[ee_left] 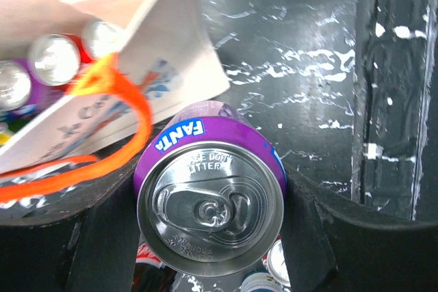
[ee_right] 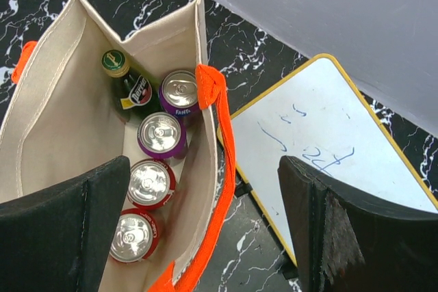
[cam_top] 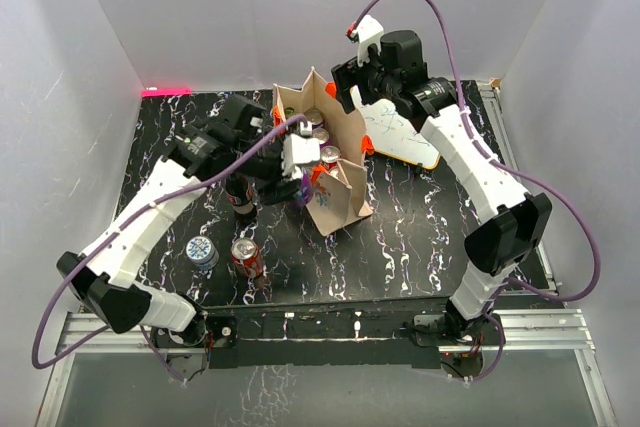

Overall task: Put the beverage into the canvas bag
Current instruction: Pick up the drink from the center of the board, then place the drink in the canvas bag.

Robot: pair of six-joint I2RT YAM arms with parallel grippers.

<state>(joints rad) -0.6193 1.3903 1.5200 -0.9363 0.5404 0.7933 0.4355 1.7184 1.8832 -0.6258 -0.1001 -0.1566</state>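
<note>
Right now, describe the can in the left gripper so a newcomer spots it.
Find the central canvas bag. Beside its left outer wall, the left gripper clamps a purple Fanta can. Other purple cans sit inside the bag; this one is outside.

In your left wrist view the canvas bag (ee_left: 164,59) is blurred and cut off at the top and left edges. The Fanta can (ee_left: 211,204) shows you little below its shoulder; the left gripper (ee_left: 209,237) covers its sides. The whiteboard (ee_right: 321,135) scrawl is unreadable.
</note>
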